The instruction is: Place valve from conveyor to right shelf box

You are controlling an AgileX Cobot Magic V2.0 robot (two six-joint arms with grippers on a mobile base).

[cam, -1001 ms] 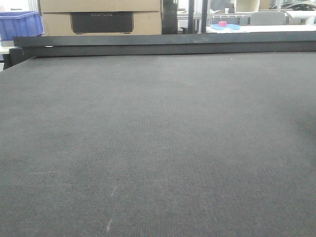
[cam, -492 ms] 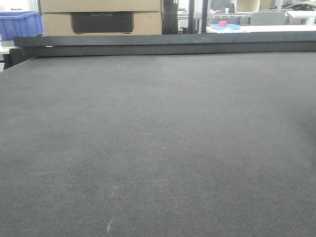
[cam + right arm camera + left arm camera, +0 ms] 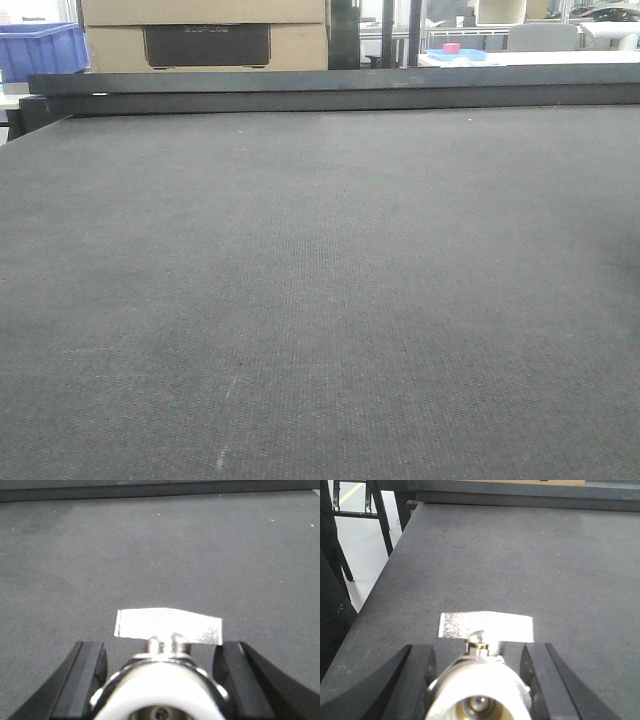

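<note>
The conveyor's dark grey woven belt [image 3: 320, 280] fills the front view, with no valve or gripper on it there. In the left wrist view a shiny metal valve [image 3: 480, 680] with a flat silver handle [image 3: 487, 626] sits between the black fingers of my left gripper [image 3: 477, 655], which press its sides above the belt [image 3: 520, 555]. A second valve [image 3: 160, 680] with its handle [image 3: 167, 625] shows in the right wrist view, and my right gripper [image 3: 161, 652] is shut on it over the belt [image 3: 150, 545]. The right shelf box is out of view.
A dark rail [image 3: 330, 90] closes the belt's far end. Behind it stand a cardboard box [image 3: 200, 30], a blue bin [image 3: 40, 48] and a small pink object [image 3: 452, 48]. In the left wrist view the belt's left edge drops to the floor [image 3: 360, 555] beside black frame legs [image 3: 380, 520].
</note>
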